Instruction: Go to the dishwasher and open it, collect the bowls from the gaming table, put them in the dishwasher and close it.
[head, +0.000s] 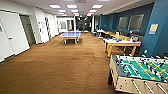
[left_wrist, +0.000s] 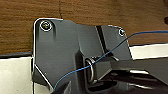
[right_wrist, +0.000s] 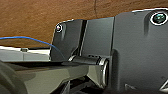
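Brown carpet (head: 57, 67) of a games room, gaming table (head: 122, 43) with yellow frame right of centre, foosball table (head: 140, 72) nearest right, blue ping-pong table (head: 70, 35) farther back, bowls indistinct, claw states cannot be told.

The left wrist's dark plate (left_wrist: 62, 52) has a round fitting at each upper corner, and a jointed bar (left_wrist: 130, 66) runs from its middle, with a thin blue cable (left_wrist: 105, 53) looping across both. The right wrist's dark plate (right_wrist: 135, 50) likewise carries round corner fittings, a metal-collared jointed bar (right_wrist: 75, 66) stretches out beside it, and a blue cable (right_wrist: 32, 39) arcs in toward it. Both wrist plates hang above the floor, and the fingers of either gripper cannot be made out
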